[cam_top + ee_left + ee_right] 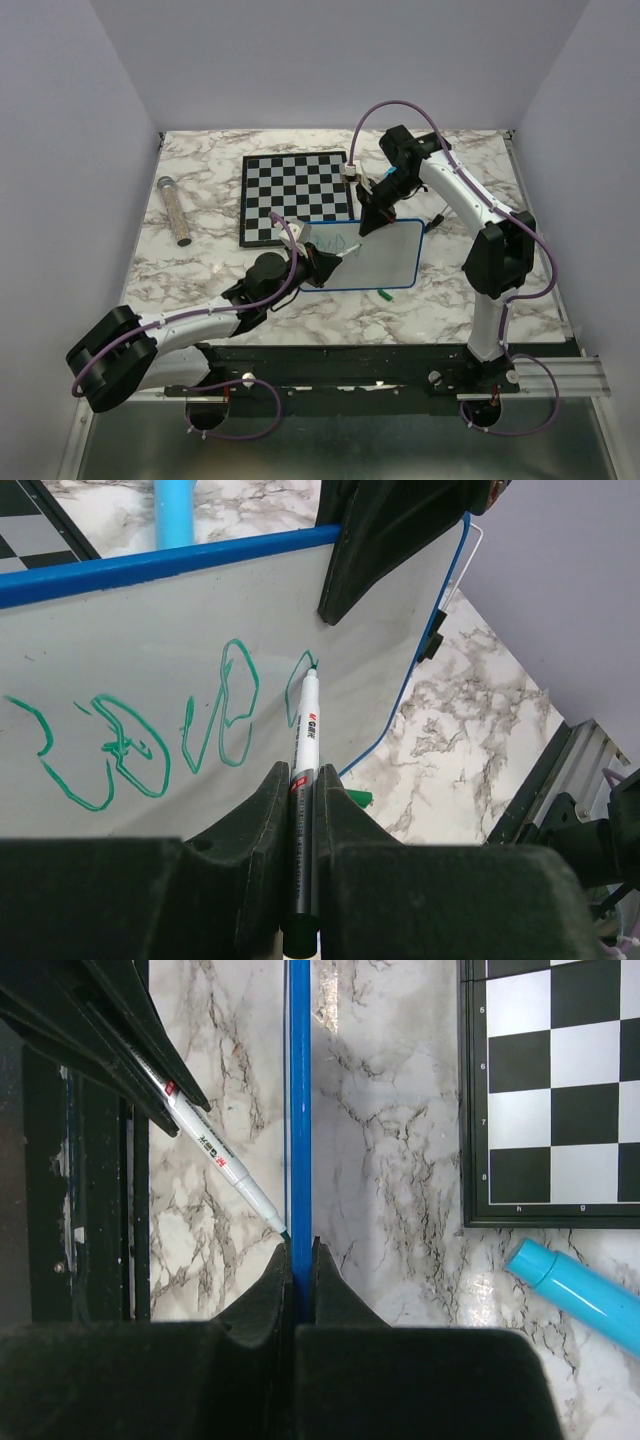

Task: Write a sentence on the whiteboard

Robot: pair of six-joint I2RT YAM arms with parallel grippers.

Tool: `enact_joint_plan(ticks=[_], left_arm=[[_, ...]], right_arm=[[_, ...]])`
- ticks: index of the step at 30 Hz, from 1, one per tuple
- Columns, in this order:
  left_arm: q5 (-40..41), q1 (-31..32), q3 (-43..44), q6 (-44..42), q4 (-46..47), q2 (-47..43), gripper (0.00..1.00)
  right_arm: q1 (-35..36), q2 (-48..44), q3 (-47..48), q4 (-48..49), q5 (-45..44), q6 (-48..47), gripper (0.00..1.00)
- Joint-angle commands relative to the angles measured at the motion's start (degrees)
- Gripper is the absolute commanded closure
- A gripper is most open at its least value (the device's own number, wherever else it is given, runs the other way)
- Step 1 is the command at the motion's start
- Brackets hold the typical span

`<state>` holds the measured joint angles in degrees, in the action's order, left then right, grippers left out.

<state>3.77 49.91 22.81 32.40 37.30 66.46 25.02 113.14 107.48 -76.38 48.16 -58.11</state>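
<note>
Left hand (303,780): closed on a slim white marker (305,730), its tip touching the whiteboard (150,630) beside the sentence (186,725), which is in loopy green strokes. Right hand (300,1248): clamped on the whiteboard's thin blue rim; the smooth white, round-cornered panel sits mid-bench, just in front of a glossy black-and-white checkered board (297,195). Bench (450,290): flat, grey-veined marble pattern, enclosed by plain pale lilac walls (320,60).
</note>
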Motion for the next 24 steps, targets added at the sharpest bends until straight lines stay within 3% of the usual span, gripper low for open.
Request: enact_joint_plan(ticks=[1,15,24], left_arm=[[0.6,-1.6,1.6,-0.8,2.4,1.2,1.0],[-1.6,-1.9,0.7,0.6,-3.9,0.3,1.0],[-3.7,-1.8,1.3,1.7,-2.9,3.0,1.0]], right_arm=[[0.1,1.6,-0.5,-3.6,1.5,-1.2,1.0],[0.1,1.8,-0.4,-3.7,1.5,-1.3,0.99],[0.1,1.8,-0.4,-3.8,1.5,-1.2,0.99]])
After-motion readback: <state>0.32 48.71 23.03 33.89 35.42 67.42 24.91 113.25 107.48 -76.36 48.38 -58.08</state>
